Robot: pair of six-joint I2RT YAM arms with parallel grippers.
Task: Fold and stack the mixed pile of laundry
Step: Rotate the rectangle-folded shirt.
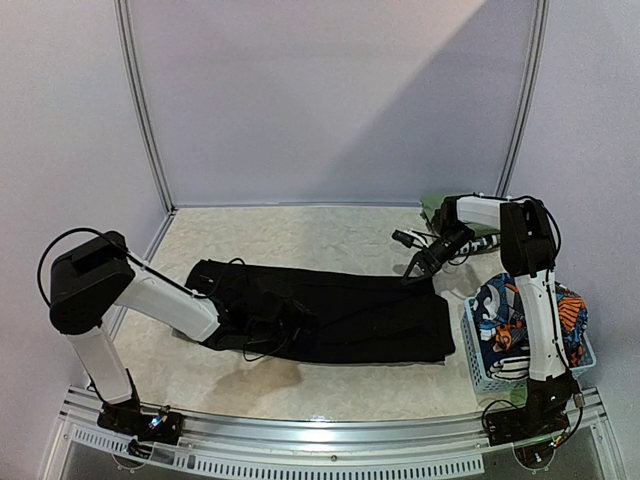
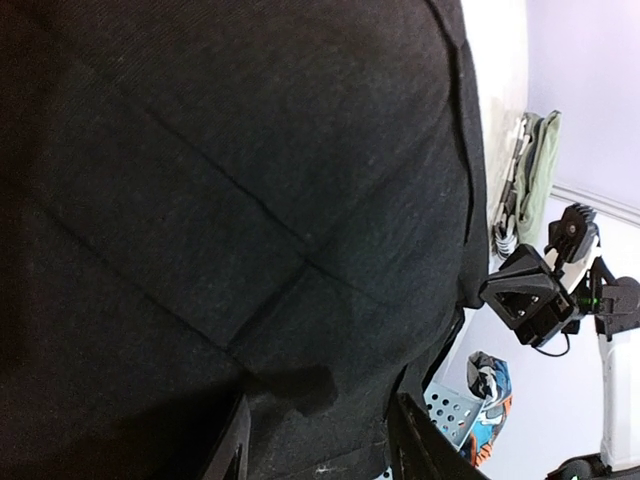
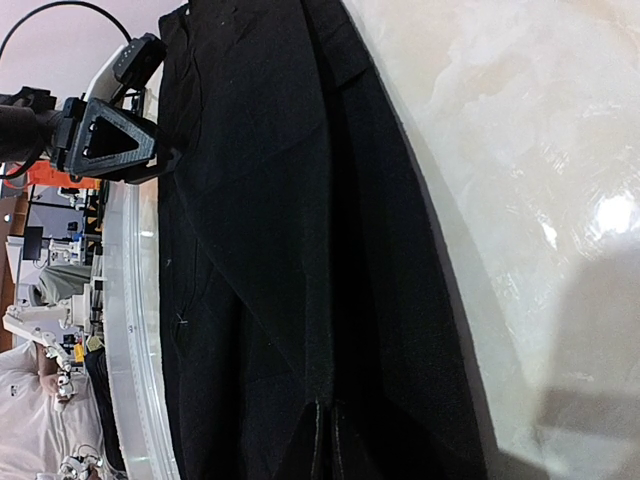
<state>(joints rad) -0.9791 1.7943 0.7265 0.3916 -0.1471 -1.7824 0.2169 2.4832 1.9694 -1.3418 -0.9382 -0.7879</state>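
**Black garment** (image 1: 340, 315): spread flat, lying lengthwise across the centre of the surface (image 1: 300, 235).
**Left tool** (image 2: 322, 410): low over the garment's left part, fingers apart, black cloth between them.
**Right tool** (image 3: 325, 430): fingers together, pinching the garment's upper-right edge.
**Cartoon-print garment** (image 1: 497, 312): heaped in the lattice basket (image 1: 480, 370), lower right of the frame.
**Olive cloth** (image 1: 432, 208): upper right, just above the right tool.

Top cam overlooks whole table (image 1: 300, 225); wrist cams close, share black garment (image 2: 250, 200).
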